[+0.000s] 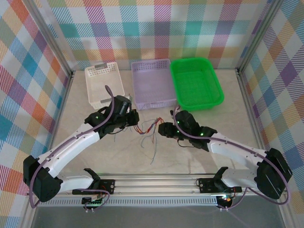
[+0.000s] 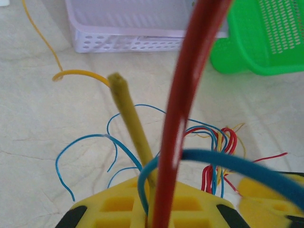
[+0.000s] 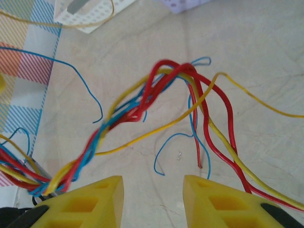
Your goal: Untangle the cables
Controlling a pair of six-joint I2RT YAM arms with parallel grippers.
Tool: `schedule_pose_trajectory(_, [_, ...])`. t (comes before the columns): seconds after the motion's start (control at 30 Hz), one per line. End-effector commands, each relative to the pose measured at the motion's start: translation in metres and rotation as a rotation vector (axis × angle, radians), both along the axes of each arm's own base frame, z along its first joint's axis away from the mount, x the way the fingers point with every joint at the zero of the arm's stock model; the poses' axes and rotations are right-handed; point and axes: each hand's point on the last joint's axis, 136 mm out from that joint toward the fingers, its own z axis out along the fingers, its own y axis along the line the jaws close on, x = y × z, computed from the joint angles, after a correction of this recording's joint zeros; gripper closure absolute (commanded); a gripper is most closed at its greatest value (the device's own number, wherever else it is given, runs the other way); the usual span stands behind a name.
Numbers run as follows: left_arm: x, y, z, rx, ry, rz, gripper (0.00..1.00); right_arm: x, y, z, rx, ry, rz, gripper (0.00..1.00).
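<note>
The cables (image 1: pixel 148 127) are hair-thin, glossy, plastic-coated strands in red, blue and yellow. They hang in a loose bundle above the worktop (image 1: pixel 190 156) between the two claws, in front of the lavender basket (image 1: pixel 153 83). In the right wrist view several strands twist into a rope-like braid that arches up, then fans out into separate curling ends.

The left claw (image 2: pixel 152 206) has its blocky yellow fingers pressed together on the cables. A red, a dull yellow and a blue strand spring from the seam between the fingers. They are so near the lens that they blur and look thick.

The right claw (image 3: pixel 153 183) stands spread, with bare worktop showing through the gap. The braid runs off behind its left finger, and a red and a yellow strand pass close by the right one. Whether any strand touches a finger cannot be told. Several cables are cut off at the picture edges, and from above the tangle is too fine to follow strand by strand.

The worktop is smooth and pale beige with faint marble veining. At its far side three perforated plastic baskets stand in a row: the white basket (image 1: pixel 104 85), the lavender one and the green basket (image 1: pixel 197 83). The walls (image 1: pixel 142 28) are covered in pastel plaid cloth and framed by aluminium posts.
</note>
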Motion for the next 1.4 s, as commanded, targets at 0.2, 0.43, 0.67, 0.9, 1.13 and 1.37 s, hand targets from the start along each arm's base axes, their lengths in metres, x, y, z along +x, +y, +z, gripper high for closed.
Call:
schedule_pose_trajectory(0.2, [-0.016,-0.006,0.021,-0.075,-0.021,-0.005,1.0,-0.009,0.041,0.05,0.354,-0.102,0.135,0.62])
schedule_pose_trajectory(0.43, [-0.017,-0.014,0.017,-0.131,0.0,0.0,1.0,-0.006,0.053,0.05,0.42,-0.139,0.138,0.64])
schedule_pose_trajectory(0.67, [-0.02,-0.009,0.016,-0.14,-0.014,0.017,1.0,-0.002,0.045,0.066,0.498,-0.228,0.094,0.64])
schedule_pose_trajectory(0.9, [-0.021,-0.012,0.015,-0.175,-0.01,0.019,1.0,-0.003,0.044,0.068,0.514,-0.242,0.088,0.66])
schedule_pose_trajectory(1.13, [-0.025,-0.018,0.008,-0.225,0.011,0.01,1.0,0.002,0.046,0.077,0.634,-0.294,0.067,0.64])
schedule_pose_trajectory(1.37, [-0.029,-0.006,0.004,-0.205,-0.002,0.042,1.0,0.003,0.054,0.079,0.639,-0.301,0.092,0.87])
